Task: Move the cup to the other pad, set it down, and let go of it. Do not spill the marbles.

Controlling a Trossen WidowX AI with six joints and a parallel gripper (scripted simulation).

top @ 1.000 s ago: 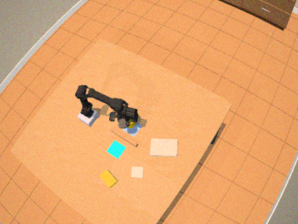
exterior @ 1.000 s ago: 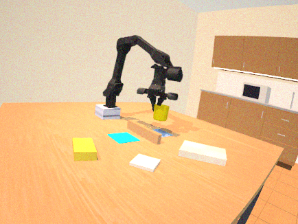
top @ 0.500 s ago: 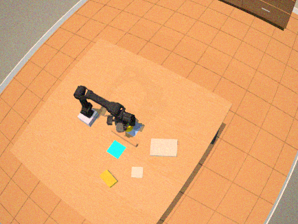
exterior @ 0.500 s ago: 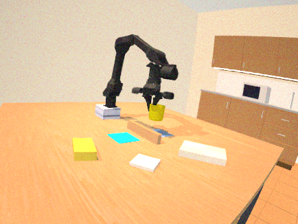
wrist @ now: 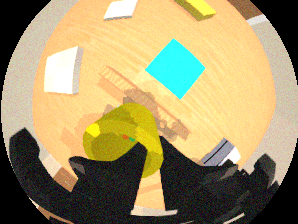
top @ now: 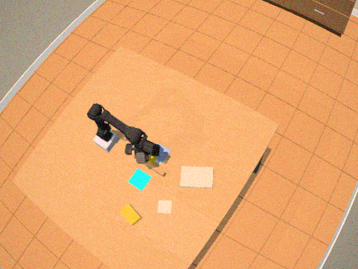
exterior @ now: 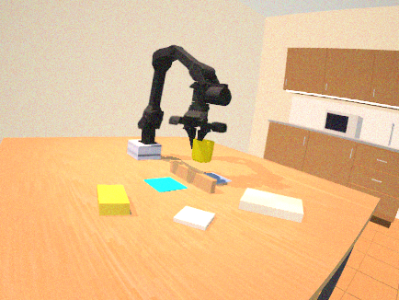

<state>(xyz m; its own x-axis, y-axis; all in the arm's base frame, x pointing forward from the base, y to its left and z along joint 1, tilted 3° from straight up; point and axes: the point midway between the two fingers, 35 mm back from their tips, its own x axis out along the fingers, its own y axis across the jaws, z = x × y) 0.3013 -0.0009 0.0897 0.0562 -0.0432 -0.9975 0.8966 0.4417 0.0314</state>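
My gripper is shut on the wall of the yellow cup. The cup is held above the table, close to upright in the exterior view. A red marble and a green marble show inside it; any others are hidden. The blue pad lies beyond the wooden barrier, partly covered by the arm in the top view. The cyan pad lies bare on the other side of the barrier.
A low wooden barrier stands between the pads. A large white block, a small white block and a yellow block lie farther out.
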